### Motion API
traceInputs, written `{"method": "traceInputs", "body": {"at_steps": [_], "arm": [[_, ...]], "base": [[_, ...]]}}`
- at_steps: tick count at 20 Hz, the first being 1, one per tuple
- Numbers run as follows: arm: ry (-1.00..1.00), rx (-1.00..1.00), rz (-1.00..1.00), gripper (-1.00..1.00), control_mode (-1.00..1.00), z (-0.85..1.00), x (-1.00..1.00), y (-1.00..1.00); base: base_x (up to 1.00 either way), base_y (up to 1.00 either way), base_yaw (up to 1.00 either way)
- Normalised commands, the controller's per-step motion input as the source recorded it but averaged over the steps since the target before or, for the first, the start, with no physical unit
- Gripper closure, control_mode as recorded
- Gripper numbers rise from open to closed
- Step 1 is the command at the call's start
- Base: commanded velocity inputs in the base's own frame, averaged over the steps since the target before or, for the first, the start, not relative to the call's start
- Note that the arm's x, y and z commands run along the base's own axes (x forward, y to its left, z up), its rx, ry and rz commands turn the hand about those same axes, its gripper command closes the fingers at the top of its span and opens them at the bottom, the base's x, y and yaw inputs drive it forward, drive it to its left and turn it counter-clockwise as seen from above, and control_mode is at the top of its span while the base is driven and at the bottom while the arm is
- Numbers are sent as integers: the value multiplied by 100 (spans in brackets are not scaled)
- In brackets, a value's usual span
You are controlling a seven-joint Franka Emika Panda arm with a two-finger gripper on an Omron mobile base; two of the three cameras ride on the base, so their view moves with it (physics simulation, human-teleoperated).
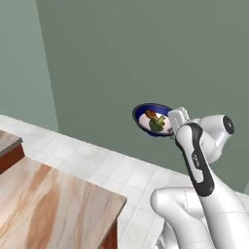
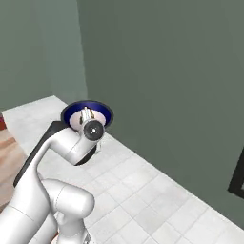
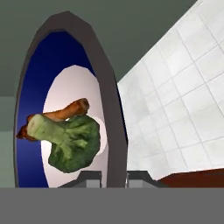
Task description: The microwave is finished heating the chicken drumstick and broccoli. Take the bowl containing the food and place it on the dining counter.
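The bowl (image 1: 144,115), dark blue outside and white inside, hangs in the air in front of the grey-green wall, tilted toward the camera. My gripper (image 1: 171,127) is shut on its near rim. In the hand view the bowl (image 3: 30,87) stands on edge, with the rim between my fingertips (image 3: 114,177). Inside lie the brownish chicken drumstick (image 3: 70,109) and the green broccoli (image 3: 72,142), touching each other. In the right base view the hand (image 2: 87,114) covers much of the bowl (image 2: 76,109). The dining counter (image 1: 48,199) lies below and to the left of the bowl. The microwave is out of view.
White floor tiles (image 1: 121,165) run between the counter and the wall. A second red-brown counter corner (image 1: 9,146) sits at the far left. A dark framed panel (image 2: 237,176) shows at the right edge of the right base view.
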Motion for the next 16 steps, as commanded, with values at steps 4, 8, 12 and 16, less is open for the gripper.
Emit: {"method": "traceInputs", "body": {"at_steps": [4, 8, 12, 16], "arm": [[0, 0, 0, 100, 100, 0, 0, 0], [0, 0, 0, 100, 100, 0, 0, 0], [0, 0, 0, 100, 100, 0, 0, 0], [0, 0, 0, 100, 100, 0, 0, 0]], "base": [[-26, 0, 100], [-37, -5, 100], [-32, -15, 99], [5, -91, 58]]}}
